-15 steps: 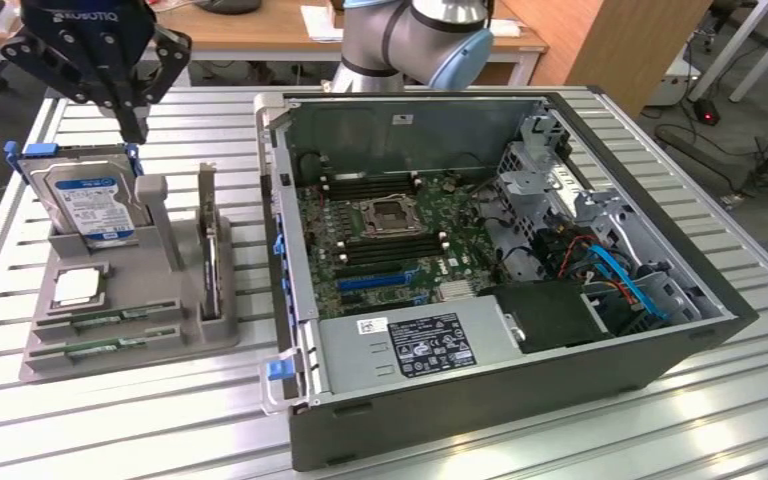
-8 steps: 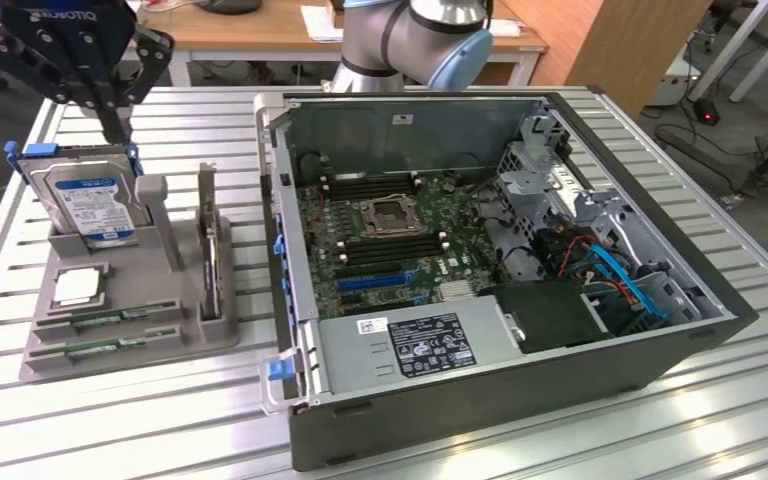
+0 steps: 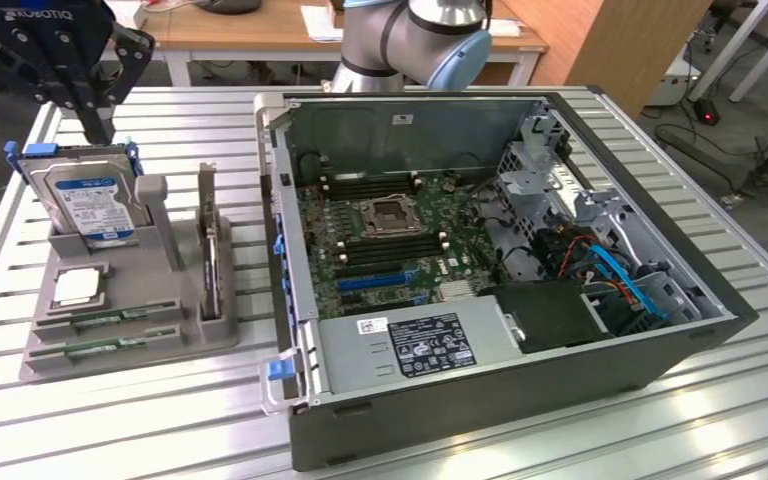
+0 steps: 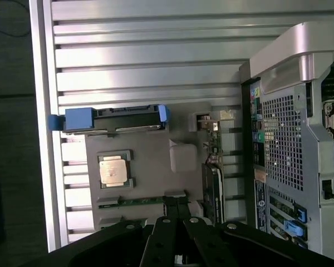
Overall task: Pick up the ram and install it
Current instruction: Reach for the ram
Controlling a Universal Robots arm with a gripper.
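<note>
Two ram sticks, thin green boards, lie in slots at the near end of a grey holder [image 3: 157, 350]: one ram [image 3: 115, 319] and a second ram [image 3: 91, 348] just in front of it. My gripper [image 3: 96, 128] hangs high over the middle of the holder, shut with nothing between its fingers. In the wrist view the shut gripper [image 4: 175, 207] points down over the holder, with a ram stick [image 4: 136, 201] beside the fingertips. The open computer case [image 3: 491, 400] stands to the exterior view's right, its motherboard [image 3: 398, 215] exposed.
The holder also carries an upright hard drive [image 3: 91, 205] with blue rails, a square silver processor [image 3: 77, 288] and an upright expansion card [image 3: 208, 250]. Everything rests on a slatted aluminium table [image 3: 704, 420]. The arm's base [image 3: 418, 35] stands behind the case.
</note>
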